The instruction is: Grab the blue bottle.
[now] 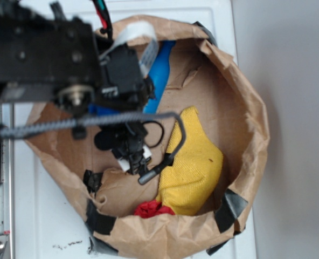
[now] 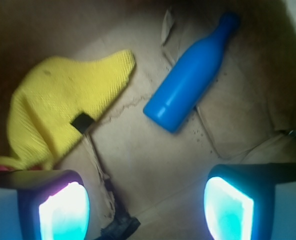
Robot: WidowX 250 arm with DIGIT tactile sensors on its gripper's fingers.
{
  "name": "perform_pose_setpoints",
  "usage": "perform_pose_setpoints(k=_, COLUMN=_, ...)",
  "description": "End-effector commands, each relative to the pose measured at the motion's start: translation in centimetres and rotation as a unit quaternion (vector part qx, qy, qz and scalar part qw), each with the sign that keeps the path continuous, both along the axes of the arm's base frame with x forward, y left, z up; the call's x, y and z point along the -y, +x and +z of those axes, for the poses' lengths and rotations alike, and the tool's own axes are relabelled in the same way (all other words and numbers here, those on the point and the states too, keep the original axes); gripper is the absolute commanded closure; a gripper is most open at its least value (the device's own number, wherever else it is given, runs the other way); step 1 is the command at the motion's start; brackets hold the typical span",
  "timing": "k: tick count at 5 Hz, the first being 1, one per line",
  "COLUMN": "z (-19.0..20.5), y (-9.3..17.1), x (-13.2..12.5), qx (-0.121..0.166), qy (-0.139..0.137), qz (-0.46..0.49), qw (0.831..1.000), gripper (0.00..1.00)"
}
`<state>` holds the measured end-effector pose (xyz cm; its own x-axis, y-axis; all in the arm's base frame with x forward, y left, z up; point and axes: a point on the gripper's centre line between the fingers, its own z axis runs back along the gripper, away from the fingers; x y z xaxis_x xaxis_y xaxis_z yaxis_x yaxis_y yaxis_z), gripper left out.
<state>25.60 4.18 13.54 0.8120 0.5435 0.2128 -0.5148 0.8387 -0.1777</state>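
The blue bottle lies on its side on the brown paper floor of the bag, neck pointing to the upper right in the wrist view. In the exterior view only part of the blue bottle shows beyond the arm. My gripper is open, its two glowing pads far apart, with only bare paper between them. The bottle lies ahead of the jaws and slightly right, not touching either finger. In the exterior view the gripper hangs inside the bag, mostly hidden by the arm.
A yellow cloth lies left of the bottle; the same yellow cloth shows in the exterior view. A red item sits at the bag's near wall. The brown paper bag with black tape surrounds everything.
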Motion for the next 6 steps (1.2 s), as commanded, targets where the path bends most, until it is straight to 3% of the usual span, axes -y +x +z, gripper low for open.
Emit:
perform_pose_setpoints(k=1, z=1.0, y=2.5, x=-0.9, qx=0.023, qy=0.021, qz=0.015, qw=0.999, gripper=0.0)
perform_pose_setpoints(k=4, z=-5.8, y=7.3, x=-4.2, qx=0.032, qy=0.106, qz=0.066, qw=0.992, gripper=0.0)
perform_pose_setpoints(k=5, z=-7.2, y=8.2, x=-3.6, qx=0.046, qy=0.129, qz=0.062, qw=0.989, gripper=0.0)
perform_pose_setpoints(k=6, z=-8.1, y=8.7, x=-3.3, qx=0.036, qy=0.153, qz=0.062, qw=0.986, gripper=0.0)
